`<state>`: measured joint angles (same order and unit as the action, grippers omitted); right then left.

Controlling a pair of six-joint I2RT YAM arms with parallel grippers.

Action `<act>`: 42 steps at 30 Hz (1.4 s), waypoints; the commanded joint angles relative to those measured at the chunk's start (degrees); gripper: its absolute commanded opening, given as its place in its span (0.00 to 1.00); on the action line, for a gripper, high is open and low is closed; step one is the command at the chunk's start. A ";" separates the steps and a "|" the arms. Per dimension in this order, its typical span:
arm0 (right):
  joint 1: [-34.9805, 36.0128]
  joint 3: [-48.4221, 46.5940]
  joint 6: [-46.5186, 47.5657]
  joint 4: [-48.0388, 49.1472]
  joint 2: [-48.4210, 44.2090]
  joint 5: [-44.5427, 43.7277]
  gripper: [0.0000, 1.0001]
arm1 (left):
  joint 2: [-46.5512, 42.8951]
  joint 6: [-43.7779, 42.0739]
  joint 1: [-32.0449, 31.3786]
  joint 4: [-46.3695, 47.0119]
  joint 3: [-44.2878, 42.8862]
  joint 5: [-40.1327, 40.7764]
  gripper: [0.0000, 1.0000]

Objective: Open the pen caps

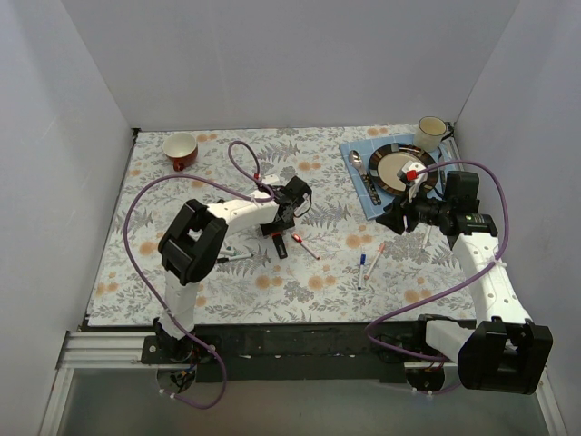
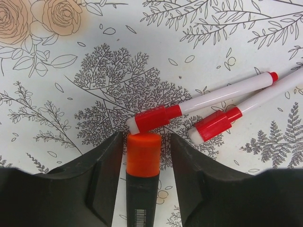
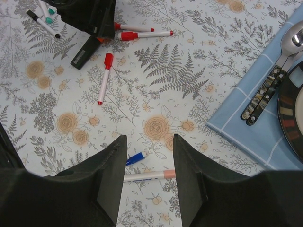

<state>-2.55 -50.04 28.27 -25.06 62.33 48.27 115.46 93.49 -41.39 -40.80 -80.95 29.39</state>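
A thick black marker (image 2: 142, 198) with an orange cap (image 2: 143, 153) lies on the cloth between the fingers of my left gripper (image 2: 147, 138). The gripper is open, with a gap on each side of the cap. Two white pens with red caps (image 2: 154, 118) (image 2: 215, 125) lie just beyond it. In the top view my left gripper (image 1: 280, 227) is over the marker (image 1: 280, 245), with a red pen (image 1: 306, 245) beside it. My right gripper (image 3: 149, 139) is open and empty above a blue-capped pen (image 3: 136, 158) and a white pen (image 3: 149, 176). It also shows in the top view (image 1: 392, 221).
A blue napkin (image 1: 363, 195) at the back right holds a spoon (image 1: 358, 162) and a dark plate (image 1: 386, 156). A cream mug (image 1: 430, 133) stands behind, a red cup (image 1: 181, 150) at the back left. Green-tipped pens (image 1: 238, 257) lie near the left arm.
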 commanded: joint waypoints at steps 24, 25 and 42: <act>1.31 0.38 1.87 -0.17 2.62 8.67 0.51 | -26.68 -2.61 0.08 17.28 20.90 -5.02 0.15; 1.84 0.56 1.87 -0.08 2.97 9.12 0.52 | -27.91 -3.22 0.08 19.77 22.48 -6.17 0.12; 22.14 4.51 -27.55 24.44 17.39 8.69 0.71 | -25.73 -1.30 -11.26 47.30 25.14 -2.06 0.06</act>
<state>17.98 -46.76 11.27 -10.79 79.92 59.59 87.42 90.43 -49.93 2.85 -52.84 21.54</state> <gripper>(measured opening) 0.687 0.307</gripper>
